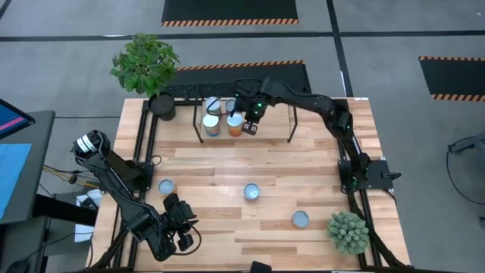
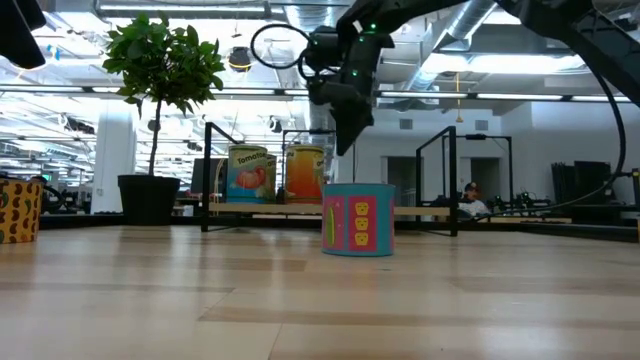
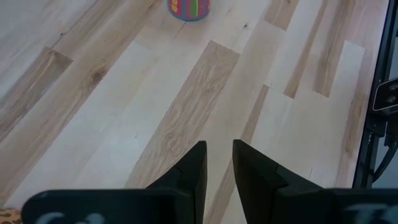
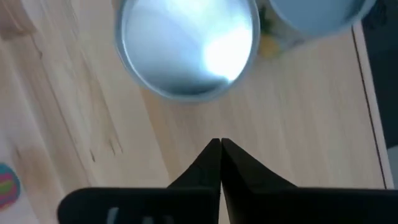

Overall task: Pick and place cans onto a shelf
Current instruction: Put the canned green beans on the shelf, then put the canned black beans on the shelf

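Note:
The shelf (image 1: 273,125) stands at the table's far edge, a wooden board in a thin black frame; it also shows in the low view (image 2: 430,212). Cans stand upright on its left part (image 1: 211,125) (image 1: 235,121). My right gripper (image 1: 249,127) hovers shut and empty just right of them, fingers pointing down (image 4: 219,146); a silvery can top (image 4: 189,46) lies just ahead of it. Three more cans stand on the table (image 1: 166,186) (image 1: 251,192) (image 1: 300,219). My left gripper (image 1: 182,231) waits near the front left, its fingers a narrow gap apart (image 3: 219,152), empty.
A black plant pot with a leafy plant (image 1: 161,105) stands left of the shelf. A small round green plant (image 1: 348,231) sits at the front right. Black arm-mount frames run along both side edges. Bare wood lies between the loose cans and the shelf.

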